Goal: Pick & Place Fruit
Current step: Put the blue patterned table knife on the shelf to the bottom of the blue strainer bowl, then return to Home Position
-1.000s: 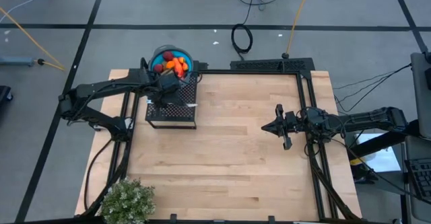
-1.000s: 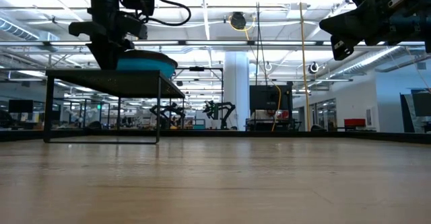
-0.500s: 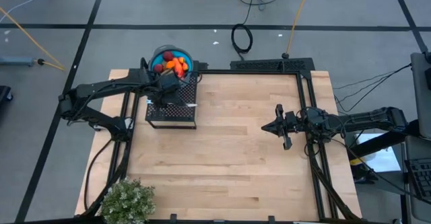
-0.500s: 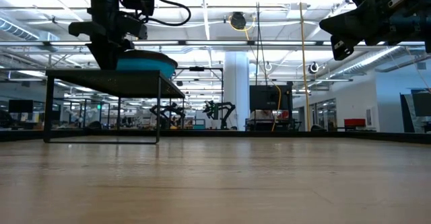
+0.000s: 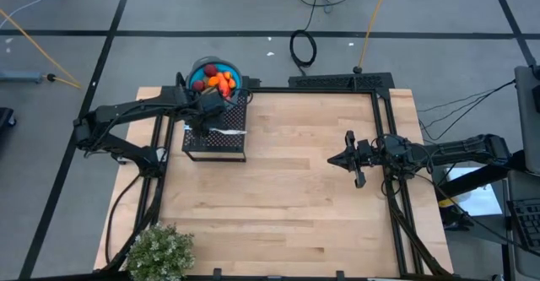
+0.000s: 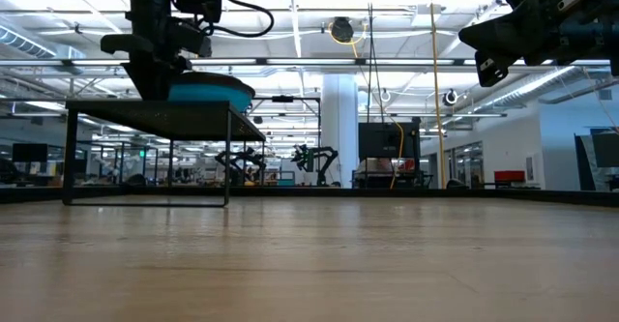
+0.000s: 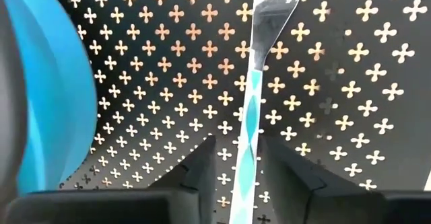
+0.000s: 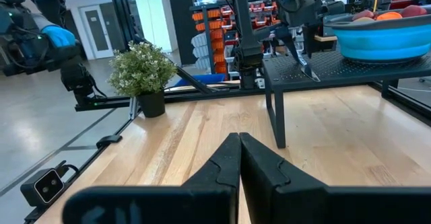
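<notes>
Fruit: the fruit (image 5: 218, 80), small orange and red pieces, lies piled in a blue bowl (image 5: 202, 67) at the far left corner of the table (image 5: 295, 197); in the right wrist view only the tops of the pieces (image 8: 389, 14) show above the bowl's rim.
Bowl: it stands on the far part of a black perforated stand (image 5: 221, 139).
Left gripper: the left gripper (image 5: 208, 117) is over the stand, just beside the bowl. Its two fingers (image 7: 202, 169) are on either side of a thin knife with a blue-and-white handle (image 7: 250, 109) that lies on the perforated plate; I cannot tell if they press on it.
Right gripper: the right gripper (image 5: 336, 159) hangs above the right part of the table, well apart from the stand, with its fingers (image 8: 225, 158) pressed together and nothing between them.
Plant: a bushy green plant (image 5: 160, 251) stands at the near left corner.
</notes>
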Robot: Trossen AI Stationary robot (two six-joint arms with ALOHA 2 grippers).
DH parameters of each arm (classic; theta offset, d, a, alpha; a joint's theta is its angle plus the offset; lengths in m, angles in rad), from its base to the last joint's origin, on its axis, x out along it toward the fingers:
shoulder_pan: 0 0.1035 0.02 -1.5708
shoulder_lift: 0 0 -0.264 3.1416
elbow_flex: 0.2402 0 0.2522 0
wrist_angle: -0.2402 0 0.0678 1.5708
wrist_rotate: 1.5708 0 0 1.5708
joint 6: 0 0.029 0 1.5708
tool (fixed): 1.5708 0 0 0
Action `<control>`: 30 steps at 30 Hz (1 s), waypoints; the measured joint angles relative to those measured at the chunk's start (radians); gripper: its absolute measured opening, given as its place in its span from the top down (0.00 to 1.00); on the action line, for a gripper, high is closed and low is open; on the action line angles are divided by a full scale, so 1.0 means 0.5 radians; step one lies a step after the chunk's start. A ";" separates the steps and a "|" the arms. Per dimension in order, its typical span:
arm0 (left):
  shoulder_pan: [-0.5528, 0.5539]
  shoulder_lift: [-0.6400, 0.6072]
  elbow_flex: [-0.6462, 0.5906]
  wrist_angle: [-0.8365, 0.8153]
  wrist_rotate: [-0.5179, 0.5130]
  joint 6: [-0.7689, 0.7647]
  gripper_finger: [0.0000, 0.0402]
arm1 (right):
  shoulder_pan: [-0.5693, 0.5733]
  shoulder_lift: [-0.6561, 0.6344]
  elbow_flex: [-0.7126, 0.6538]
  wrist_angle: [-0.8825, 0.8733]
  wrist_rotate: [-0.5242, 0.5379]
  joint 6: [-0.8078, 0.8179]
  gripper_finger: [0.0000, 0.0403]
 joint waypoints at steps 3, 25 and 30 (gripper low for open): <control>-0.001 0.000 0.001 0.000 -0.001 -0.001 0.67 | 0.000 0.000 0.000 0.000 0.000 0.000 1.00; -0.538 -0.009 0.737 -0.194 0.137 -1.131 0.67 | 0.000 0.000 0.000 0.000 -0.001 -0.001 1.00; -0.726 -0.095 0.750 0.183 0.141 -1.168 0.82 | 0.000 0.001 0.000 -0.001 -0.003 -0.010 1.00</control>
